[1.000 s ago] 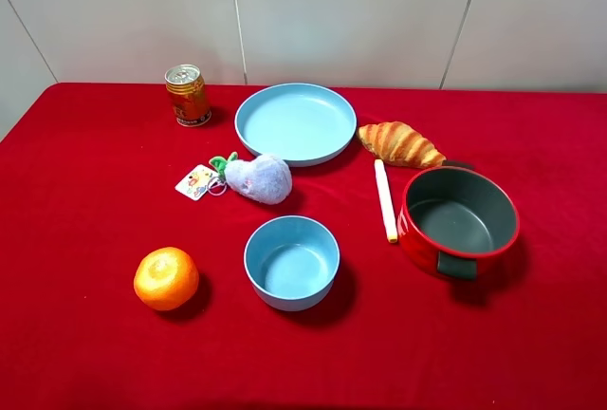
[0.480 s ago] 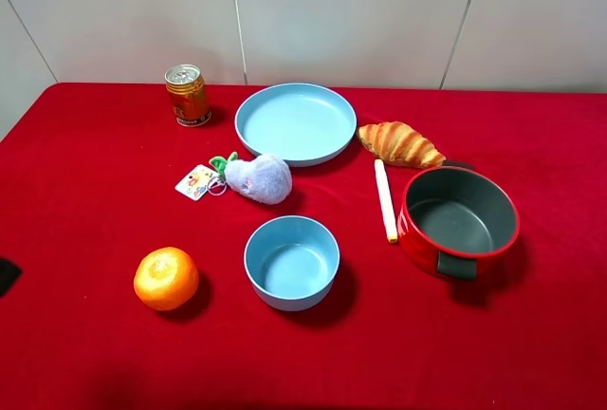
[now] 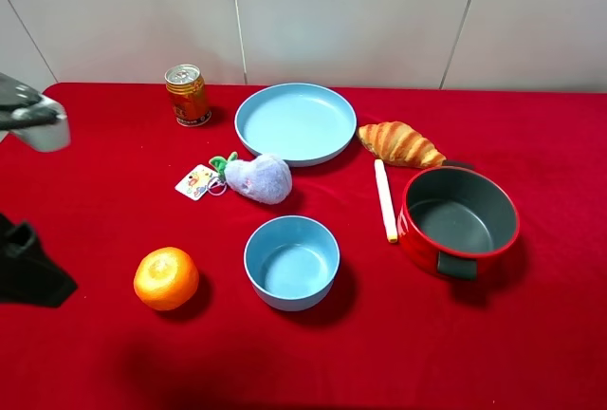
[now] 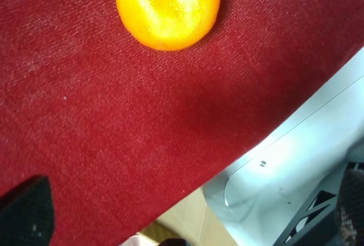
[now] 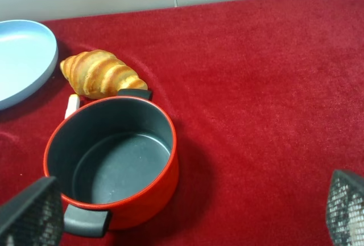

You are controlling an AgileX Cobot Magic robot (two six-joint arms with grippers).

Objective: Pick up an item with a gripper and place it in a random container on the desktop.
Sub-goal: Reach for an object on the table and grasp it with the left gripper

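Left end effector (image 4: 187,212) spread wide, empty, over desktop (image 4: 114,132) edge, near orange fruit (image 4: 168,7)

Left pincer (image 3: 28,272) mostly beyond the frame edge, orange fruit (image 4: 168,8) partly outside the left wrist view

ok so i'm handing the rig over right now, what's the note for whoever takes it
Left gripper: open, empty, near the table's left edge, short of the mandarin.
Right gripper: open, empty, facing the red pot and croissant; not seen in the high view.
Mandarin sits on the red cloth, left of the small blue bowl in the high view, not touching it. Bowl is empty.
Done: nothing grasped yet.
Left to do: grasp the mandarin, probably with the left gripper since it is closest, lift it and set it in the bowl.
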